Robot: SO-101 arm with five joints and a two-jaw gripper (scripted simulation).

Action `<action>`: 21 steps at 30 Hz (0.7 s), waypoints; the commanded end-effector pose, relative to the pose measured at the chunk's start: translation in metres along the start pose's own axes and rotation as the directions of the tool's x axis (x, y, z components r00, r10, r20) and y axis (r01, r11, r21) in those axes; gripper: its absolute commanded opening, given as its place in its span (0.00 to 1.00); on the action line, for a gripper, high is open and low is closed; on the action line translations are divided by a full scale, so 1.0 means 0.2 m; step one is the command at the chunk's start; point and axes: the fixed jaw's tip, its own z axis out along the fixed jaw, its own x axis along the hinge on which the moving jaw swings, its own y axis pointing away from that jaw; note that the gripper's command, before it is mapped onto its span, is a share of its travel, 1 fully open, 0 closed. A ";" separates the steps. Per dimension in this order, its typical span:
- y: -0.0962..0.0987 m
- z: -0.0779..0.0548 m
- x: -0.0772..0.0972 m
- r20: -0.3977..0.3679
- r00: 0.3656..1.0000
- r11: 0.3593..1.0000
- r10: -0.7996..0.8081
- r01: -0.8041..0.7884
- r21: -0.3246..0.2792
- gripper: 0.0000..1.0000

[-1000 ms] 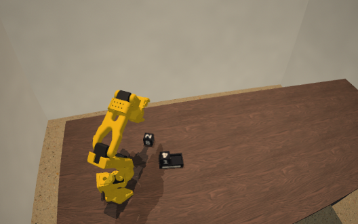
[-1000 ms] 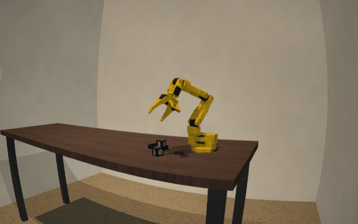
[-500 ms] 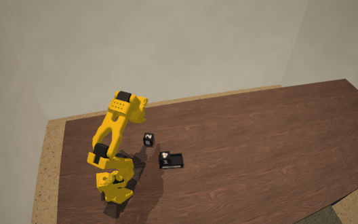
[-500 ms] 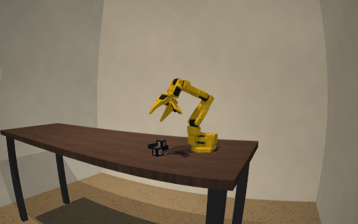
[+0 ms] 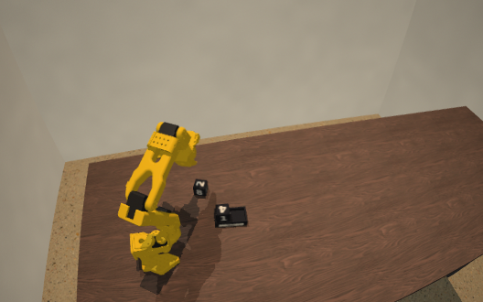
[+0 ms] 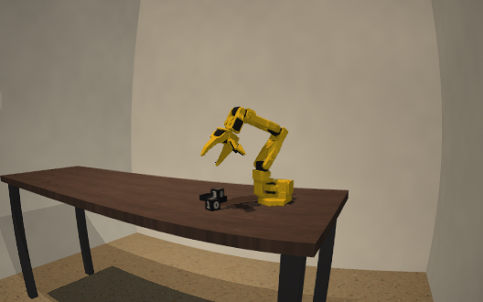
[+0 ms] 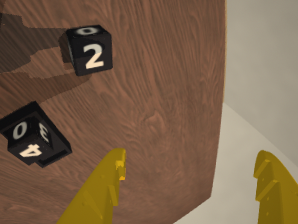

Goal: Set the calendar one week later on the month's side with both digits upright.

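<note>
The brown wood-grain table [image 5: 320, 197] [image 6: 151, 197] [image 7: 165, 75] has dark legs and carries everything. The yellow arm [image 5: 153, 171] [image 6: 270, 151] stands near one end of it, bent, with black joints and its hand end raised above the tabletop. Its shadow [image 5: 208, 238] falls across the wood between the base and the small black pieces, reaching the area beside the loose cube.

The gripper [image 5: 194, 149] [image 6: 209, 159] [image 7: 190, 152] hangs in the air, well apart from the cubes, its fingers spread with a broad gap and nothing between them. In the wrist view the gap lies over the table's edge and the pale wall [image 7: 265, 85].

The calendar's tray [image 5: 245, 216] [image 6: 205, 198] [image 7: 62, 145] is a low black box, flat on the table. A light strip of lettering runs along one long side, too small to read. In the top view, one cube [image 5: 222, 212] [image 6: 217, 193] [image 7: 30, 140] fills its left part, and the right part is bare. This cube is black with white digits: 4 on top, 1 on the lettered side, and 3 and 0 on other faces.

The second cube [image 5: 200, 188] [image 6: 213, 204] [image 7: 90, 50] sits outside on the table, near the tray and apart from it, 2 uppermost, with 1 and 0 on two sides.
</note>
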 end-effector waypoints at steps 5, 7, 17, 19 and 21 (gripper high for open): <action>0.06 0.13 0.00 0.034 0.999 0.985 0.003 0.003 -0.172 0.35; 0.06 0.13 0.00 0.034 0.999 0.985 0.003 0.003 -0.172 0.35; 0.17 0.26 -0.03 0.082 0.996 0.921 0.017 0.016 -0.389 0.35; 0.18 0.27 -0.03 0.085 0.996 0.916 0.018 0.017 -0.401 0.35; 0.18 0.27 -0.03 0.085 0.996 0.914 0.018 0.018 -0.404 0.35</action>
